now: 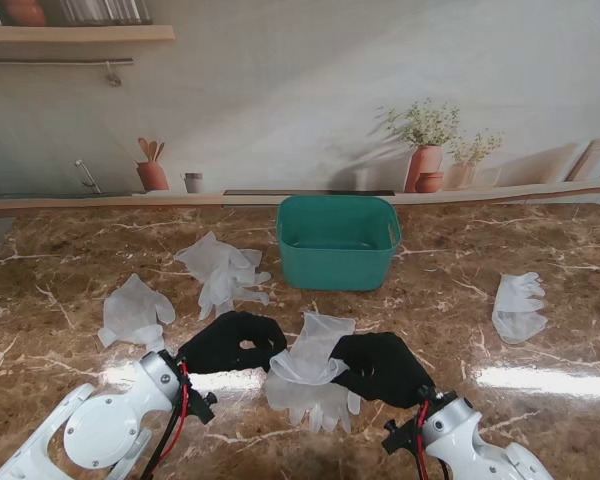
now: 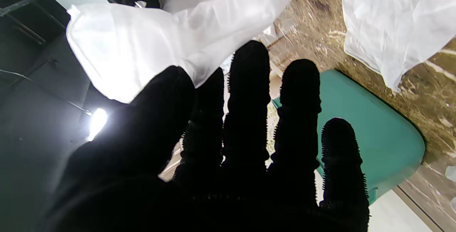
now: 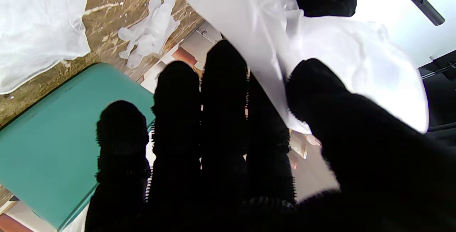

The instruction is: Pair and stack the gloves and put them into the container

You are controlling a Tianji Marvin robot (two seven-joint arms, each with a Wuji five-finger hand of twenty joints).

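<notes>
A translucent white glove (image 1: 313, 352) hangs lifted between my two black hands, fingers pointing down, in front of the teal container (image 1: 337, 262). My left hand (image 1: 230, 342) pinches its left edge and my right hand (image 1: 382, 366) pinches its right edge. In the left wrist view the glove (image 2: 142, 43) sits between thumb and forefinger; the right wrist view shows the glove (image 3: 320, 50) held the same way. Another glove (image 1: 315, 400) lies flat on the table under the held one. The container (image 2: 374, 128) (image 3: 53, 146) stands just beyond the hands, and I see nothing in it.
Two overlapping gloves (image 1: 222, 270) lie left of the container, and one glove (image 1: 135, 312) lies farther left. A further glove (image 1: 520, 306) lies at the right. The marble table (image 1: 70, 250) ends at a back ledge with pots.
</notes>
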